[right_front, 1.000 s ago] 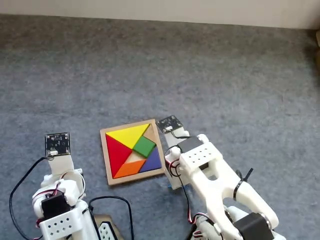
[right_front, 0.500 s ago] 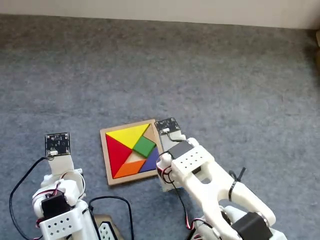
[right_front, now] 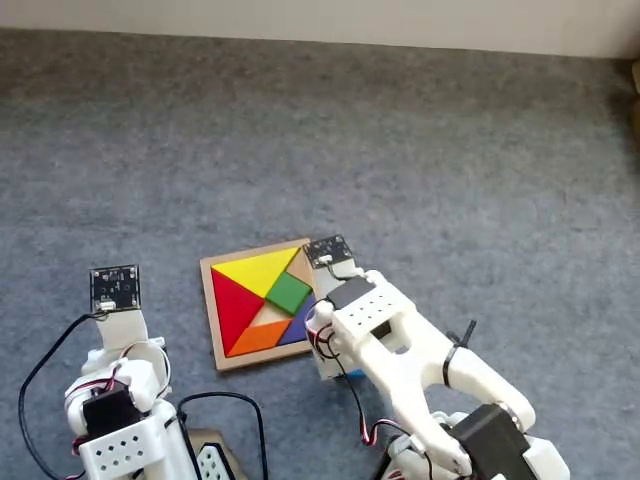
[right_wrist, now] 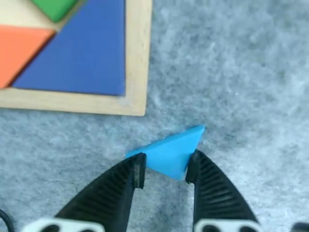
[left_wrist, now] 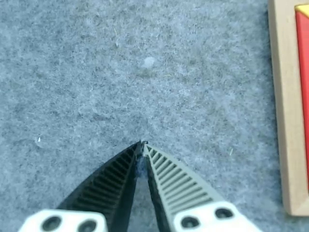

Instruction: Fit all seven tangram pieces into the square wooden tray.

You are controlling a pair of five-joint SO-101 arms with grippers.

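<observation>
One light-blue triangle (right_wrist: 169, 152) lay on the bench (left_wrist: 96, 72) just off the tray (right_wrist: 137, 58) at 5 o'clock; I noted the right pincer (right_wrist: 166, 166) closing on its two sides. The left pincer (left_wrist: 141, 147), at the tray's 9 o'clock, sat tips together, empty.

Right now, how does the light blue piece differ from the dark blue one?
The dark blue piece sits in the tray; the light blue piece is outside it, on the carpet. The dark blue piece looks larger than the light blue piece. The right gripper is closing on the light blue piece; nothing touches the dark blue piece. Both are triangles.
</observation>
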